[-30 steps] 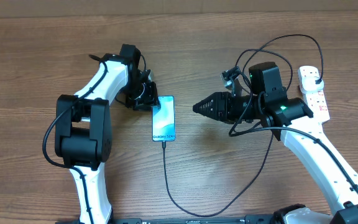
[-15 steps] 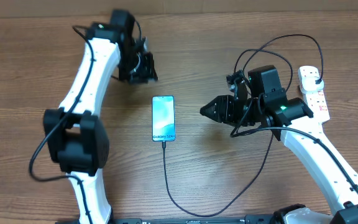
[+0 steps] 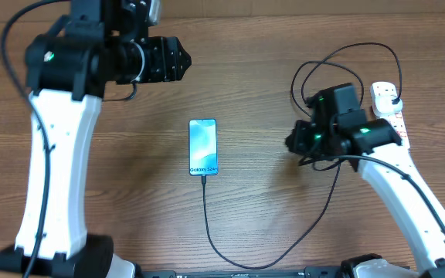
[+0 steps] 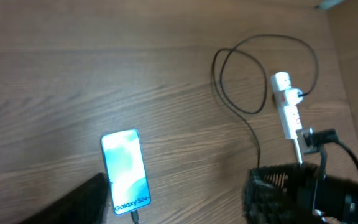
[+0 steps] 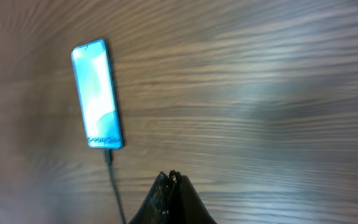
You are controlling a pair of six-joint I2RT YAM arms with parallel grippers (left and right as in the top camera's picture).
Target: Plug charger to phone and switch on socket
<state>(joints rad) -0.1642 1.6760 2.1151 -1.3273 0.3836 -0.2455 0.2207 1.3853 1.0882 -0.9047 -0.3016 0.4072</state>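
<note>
One phone (image 5: 96, 93) well apart from right gripper (image 5: 171, 177)

Wood-grain table (image 3: 261, 77) is spreading across every view — its brown boards running left to right under the overhead camera, its grain blurring into streaks in the right wrist view.

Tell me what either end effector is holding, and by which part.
Nothing is held: the right end effector is shut empty, and the left end effector carries nothing visible.
</note>
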